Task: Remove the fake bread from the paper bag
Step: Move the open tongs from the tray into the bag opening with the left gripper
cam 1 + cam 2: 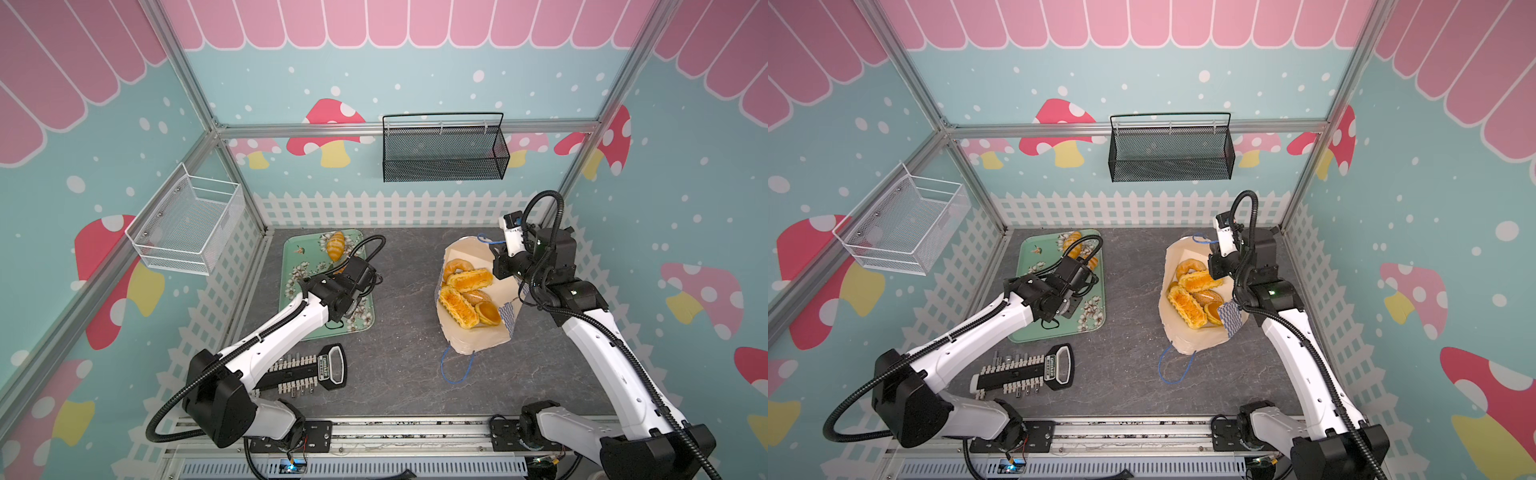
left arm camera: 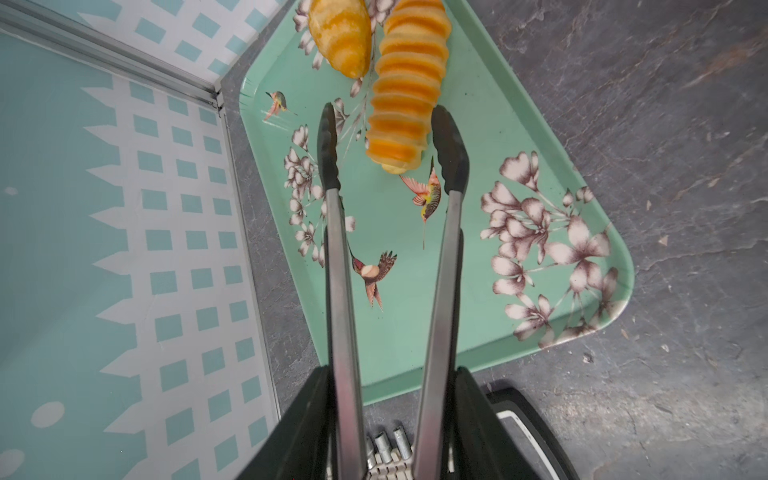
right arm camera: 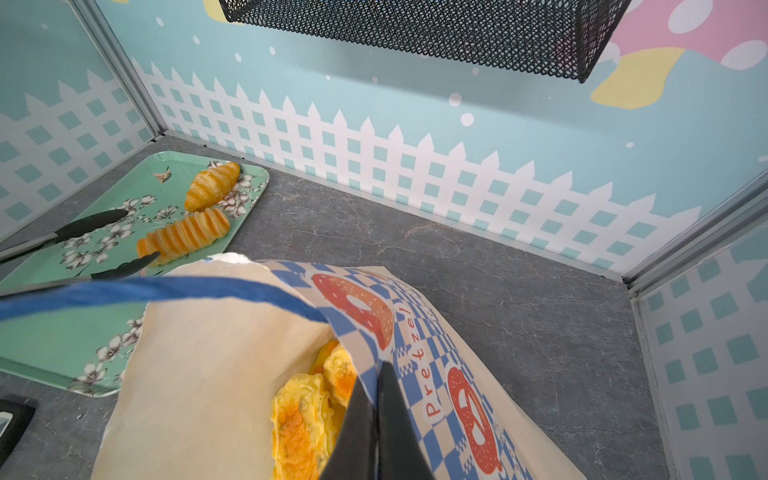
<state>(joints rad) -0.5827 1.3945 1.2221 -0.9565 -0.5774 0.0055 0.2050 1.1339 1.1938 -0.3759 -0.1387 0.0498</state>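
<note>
Nearest the lens in the right wrist view, the black fingers of the right gripper were pressed together on the blue-and-white checkered rim of a tall cream paper bag. The bag's matt sheet was creased and printed with orange pretzel logos, and a blue cord handle was stretched across its mouth. In both top views the bag was seen standing open on the right half of the table. Glossy golden-orange fake bread, ribbed long loaves and rounder pieces, was piled inside it just below the pinching fingers.

The left gripper was clamped on brushed-steel tongs with black rubbery tips. These tips were spread to either side of the near end of a ribbed orange loaf. That loaf lay beside a striped croissant on a smooth mint-green tray. The tray had rounded corners, was printed with pale flowers and hummingbirds, and was set well apart from the bag.

The tabletop was finished in a dark grey veined stone pattern. The booth was walled with teal panels printed with a white picket fence and mushrooms. A black wire-mesh basket was hung on the back wall, and a white wire-mesh basket on the left one.
</note>
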